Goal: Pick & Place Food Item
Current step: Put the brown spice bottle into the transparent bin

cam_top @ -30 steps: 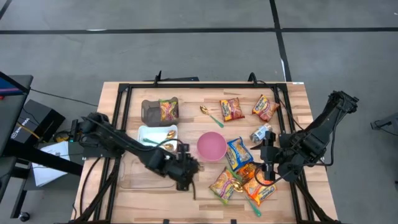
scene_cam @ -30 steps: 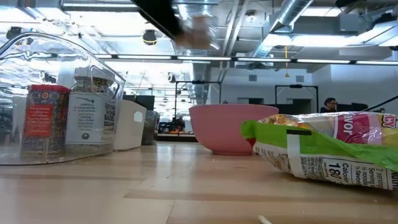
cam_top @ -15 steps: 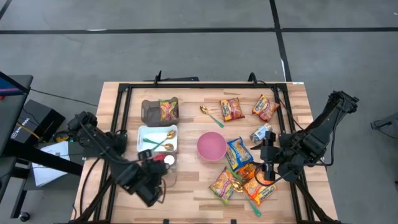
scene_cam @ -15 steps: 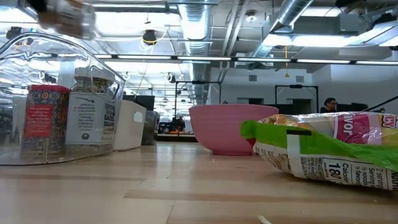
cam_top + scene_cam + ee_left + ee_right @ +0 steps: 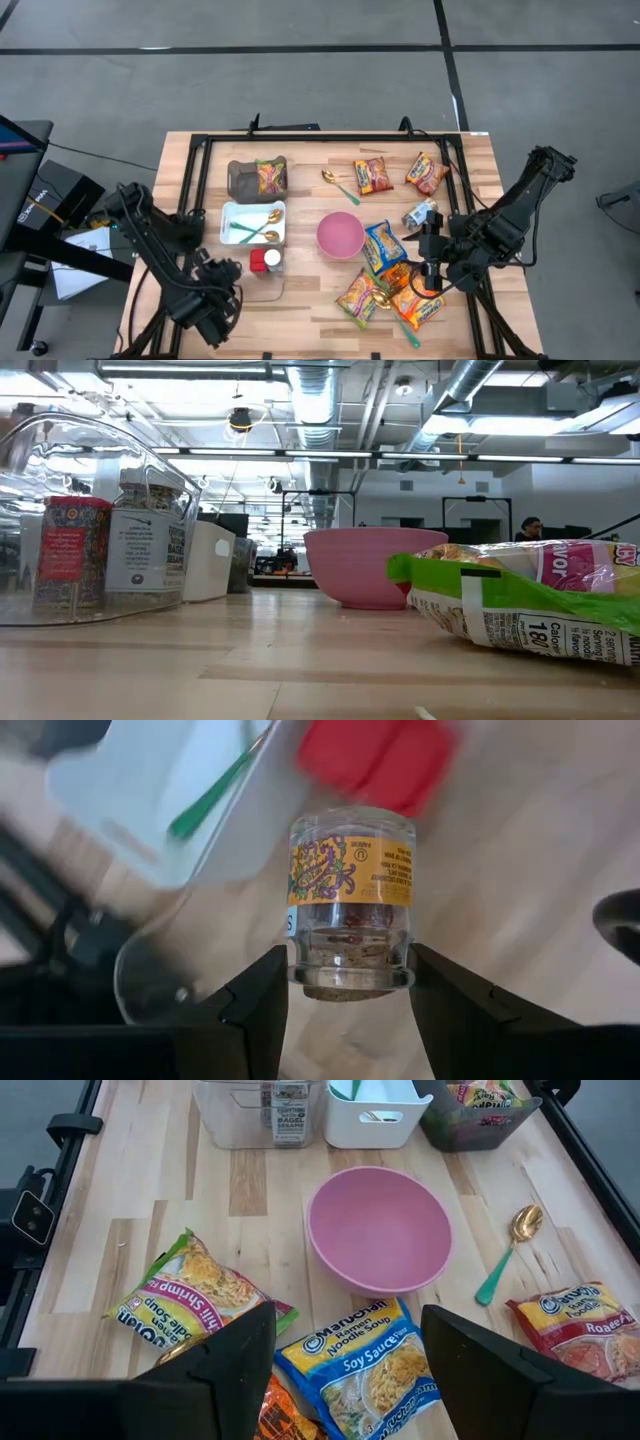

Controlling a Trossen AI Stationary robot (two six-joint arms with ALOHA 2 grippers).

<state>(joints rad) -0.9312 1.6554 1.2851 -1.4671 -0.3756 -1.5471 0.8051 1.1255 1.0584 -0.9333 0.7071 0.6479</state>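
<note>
My left gripper hangs over the table's near left corner, shut on a small glass spice jar with a yellow label and brown contents. The high view hides the jar under the gripper. Just beyond it is a clear bin, where a red-lidded jar stands upright. The low view shows two jars inside the clear bin. My right gripper waits open above the noodle packs at the right, touching nothing. My left gripper pinches the jar between its two fingers, one on each side of the jar's end nearest the wrist. The fingers slant down, and the jar sticks out past them along their line. It is lifted clear of the table.
A white tray with spoons lies behind the clear bin, and a dark bin with a noodle pack behind that. A pink bowl sits mid-table. Noodle packs and spoons lie scattered right of it. A black frame rims the table.
My left gripper has carried the jar from beside the pink bowl toward the table's left and near edges, across the clear bin. It has sunk slightly and its wrist has rolled. The jar has left the low view. The right arm has kept still.
</note>
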